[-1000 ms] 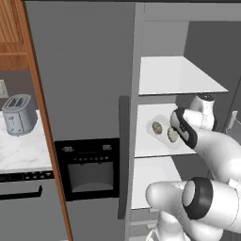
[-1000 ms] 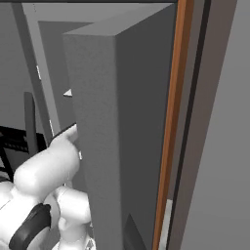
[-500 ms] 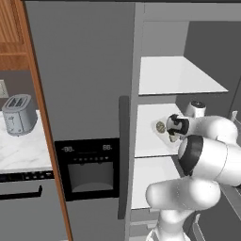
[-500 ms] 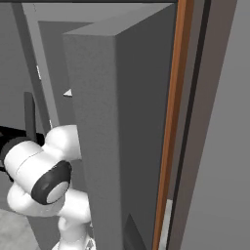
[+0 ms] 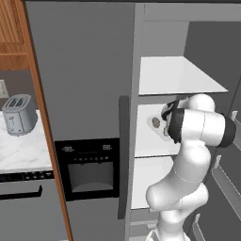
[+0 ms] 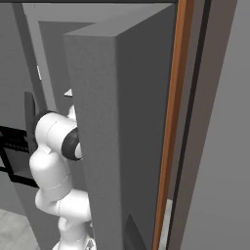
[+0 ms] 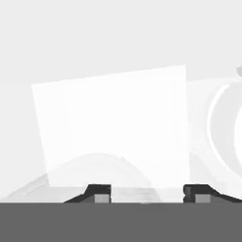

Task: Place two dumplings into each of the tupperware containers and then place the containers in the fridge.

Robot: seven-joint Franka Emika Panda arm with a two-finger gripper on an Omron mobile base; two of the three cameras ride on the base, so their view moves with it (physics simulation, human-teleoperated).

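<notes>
Hand fingers apart, gripping nothing | left base: dumplings in tupperware container on fridge shelf

Left base view: the white arm covers most of the tupperware container on the fridge's middle shelf; one dumpling shows at its left, and a second shows partly beside the gripper. Right base view: the open fridge door hides the shelves. Hand view: the pincer fingertips are cut off below; the pale shapes beyond are washed out.
</notes>
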